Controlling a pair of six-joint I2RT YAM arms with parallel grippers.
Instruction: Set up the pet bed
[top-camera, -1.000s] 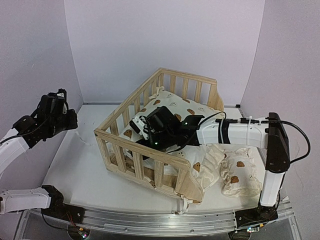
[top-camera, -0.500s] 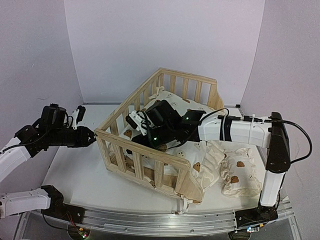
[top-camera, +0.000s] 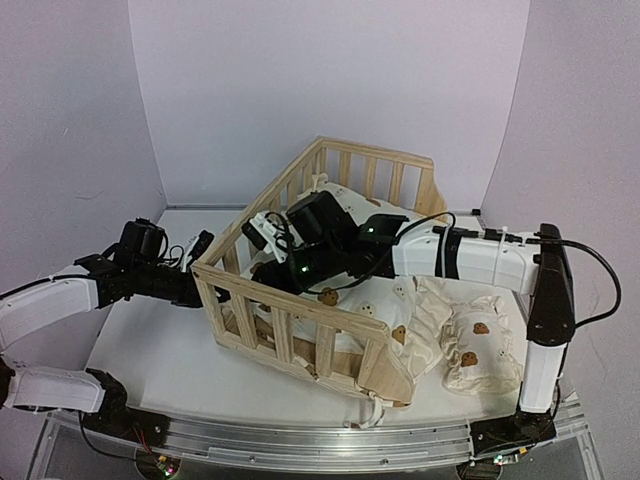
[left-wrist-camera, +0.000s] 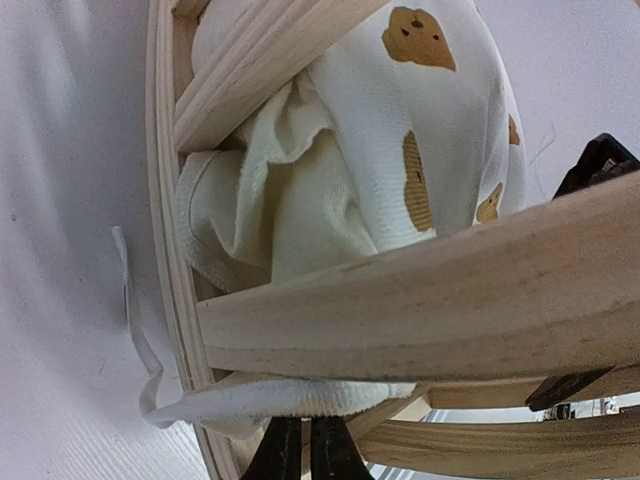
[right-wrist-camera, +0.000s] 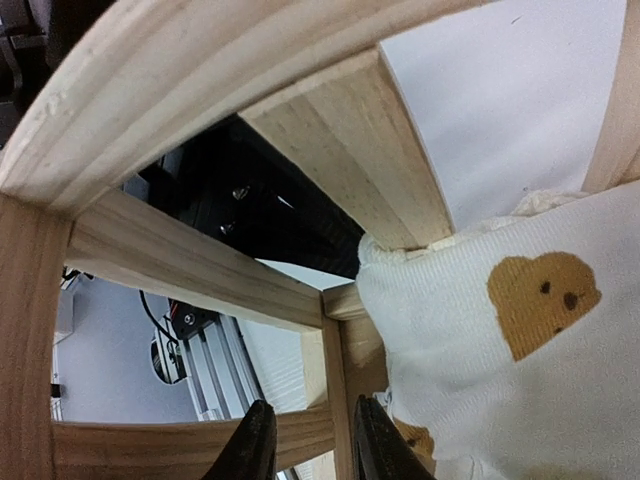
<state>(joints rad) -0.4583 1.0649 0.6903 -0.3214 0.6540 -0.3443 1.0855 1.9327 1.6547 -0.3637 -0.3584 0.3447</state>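
Pet bed (top-camera: 300, 305) sits skewed mid-tabletop (top-camera: 150, 350), its cushion (top-camera: 385, 300) bunched inside and spilling out. At the bed's left corner, my left pincer (left-wrist-camera: 300, 452) is closed beneath a cushion tie (left-wrist-camera: 230, 400), probably bracing the frame. Inside the bed, my right pincer (right-wrist-camera: 312, 440) stands narrowly parted before a slat (right-wrist-camera: 335, 390), likely to tuck fabric.

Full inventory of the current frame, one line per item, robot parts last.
pet bed: 1, light pine, mid-table
cushion: 1, cream with brown bears, in the pet bed, spilling out on its right
pillow: 1, cream, bear print, on the table right of the bed
table: 1, white
rail: 1, aluminium, near edge
walls: 3, pale
left arm: 1, white and black, reaching the bed's left corner
left gripper: 1, black, shut, by cushion fabric
right arm: 1, white and black, over the bed
right gripper: 1, black, open, by the slats
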